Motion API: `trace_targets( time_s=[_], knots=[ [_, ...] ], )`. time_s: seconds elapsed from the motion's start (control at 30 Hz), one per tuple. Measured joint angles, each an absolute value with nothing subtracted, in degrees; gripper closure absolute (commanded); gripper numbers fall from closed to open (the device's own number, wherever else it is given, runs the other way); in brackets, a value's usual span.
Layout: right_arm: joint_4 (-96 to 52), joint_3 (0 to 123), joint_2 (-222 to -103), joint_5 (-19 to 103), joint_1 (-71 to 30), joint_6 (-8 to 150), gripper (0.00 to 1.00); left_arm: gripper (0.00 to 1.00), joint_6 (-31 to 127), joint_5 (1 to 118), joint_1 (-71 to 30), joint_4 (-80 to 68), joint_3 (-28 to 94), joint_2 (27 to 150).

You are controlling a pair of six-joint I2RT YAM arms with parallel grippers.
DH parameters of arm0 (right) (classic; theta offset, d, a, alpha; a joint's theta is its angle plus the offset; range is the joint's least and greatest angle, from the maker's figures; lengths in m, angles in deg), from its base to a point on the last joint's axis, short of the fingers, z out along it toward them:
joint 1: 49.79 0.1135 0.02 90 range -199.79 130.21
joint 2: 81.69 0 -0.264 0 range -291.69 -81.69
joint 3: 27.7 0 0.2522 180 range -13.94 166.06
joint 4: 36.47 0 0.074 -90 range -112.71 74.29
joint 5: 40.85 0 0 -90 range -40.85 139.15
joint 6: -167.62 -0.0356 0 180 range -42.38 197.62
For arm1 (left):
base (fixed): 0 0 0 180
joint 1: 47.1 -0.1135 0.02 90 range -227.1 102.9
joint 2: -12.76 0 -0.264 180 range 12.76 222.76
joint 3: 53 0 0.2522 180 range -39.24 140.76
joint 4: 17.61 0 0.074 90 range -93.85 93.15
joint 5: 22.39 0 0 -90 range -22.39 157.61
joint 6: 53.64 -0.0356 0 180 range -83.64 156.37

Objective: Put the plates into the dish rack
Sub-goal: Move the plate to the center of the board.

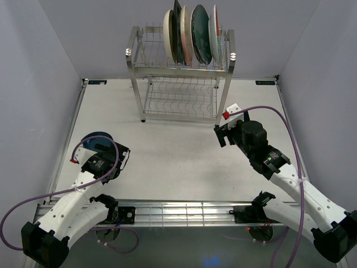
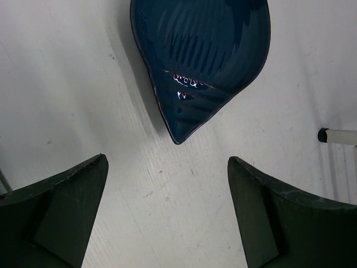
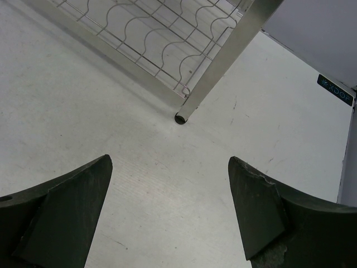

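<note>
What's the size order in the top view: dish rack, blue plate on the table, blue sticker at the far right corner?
1. dish rack
2. dark blue plate, partly hidden by the left arm
3. blue sticker

White table (image 1: 178, 164), dish rack (image 1: 181, 99) standing, dark blue plate (image 2: 201, 50) lying flat

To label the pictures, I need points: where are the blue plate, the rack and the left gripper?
blue plate (image 2: 203, 56), left wrist view, centre of its face.
rack (image 1: 181, 99), top external view, bare lower shelf.
left gripper (image 2: 167, 159), left wrist view, midway between its fingertips.
</note>
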State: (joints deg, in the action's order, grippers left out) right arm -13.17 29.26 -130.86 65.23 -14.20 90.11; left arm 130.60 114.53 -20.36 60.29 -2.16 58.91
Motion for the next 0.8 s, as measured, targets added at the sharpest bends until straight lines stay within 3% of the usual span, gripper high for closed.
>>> trace_targets(
  time_s=[0.8],
  knots=[
    [-12.5, 29.3, -131.4, 65.0, -14.2, 90.1, 0.1, 0.02, 112.3, 101.9, -42.4, 37.2, -9.2, 62.2]
  ],
)
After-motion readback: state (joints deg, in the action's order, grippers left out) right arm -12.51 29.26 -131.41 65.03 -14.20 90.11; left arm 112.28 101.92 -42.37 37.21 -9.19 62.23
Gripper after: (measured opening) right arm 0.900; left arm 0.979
